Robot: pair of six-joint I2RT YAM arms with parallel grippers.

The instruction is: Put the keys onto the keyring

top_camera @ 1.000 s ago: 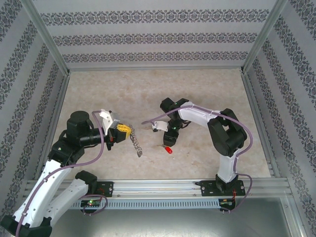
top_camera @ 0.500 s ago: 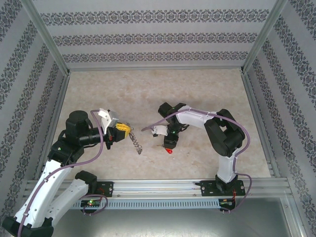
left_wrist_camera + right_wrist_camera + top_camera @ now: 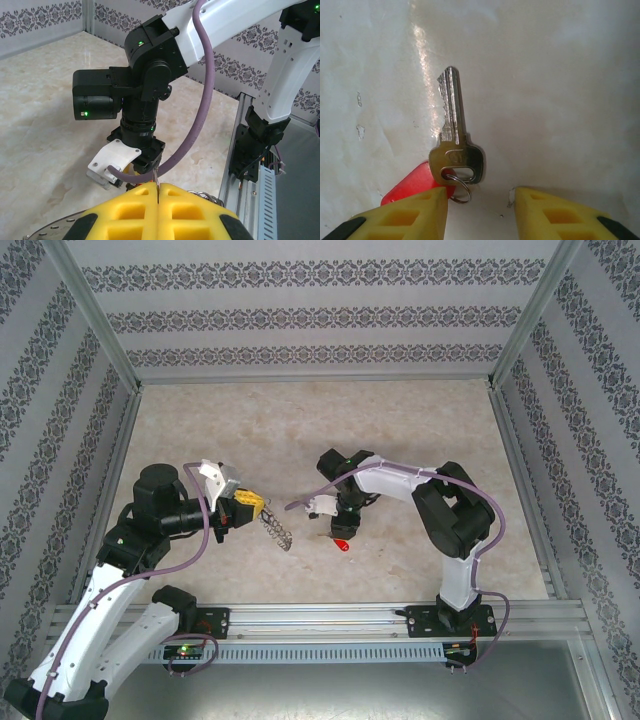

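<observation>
Lying flat, keys (image 3: pixel 455 150) blade points away from parted right claw (image 3: pixel 480 200); left claw (image 3: pixel 158 195) clenching keyring (image 3: pixel 280 530).

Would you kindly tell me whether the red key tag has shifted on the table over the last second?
No. The red key tag lies at the same spot, just as far from the front rail.

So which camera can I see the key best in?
The right wrist camera. The silver key lies big and sharp on the table, its teeth and small ring clear. From the top camera it is just a tiny red speck, its tag, under the right gripper.
</observation>
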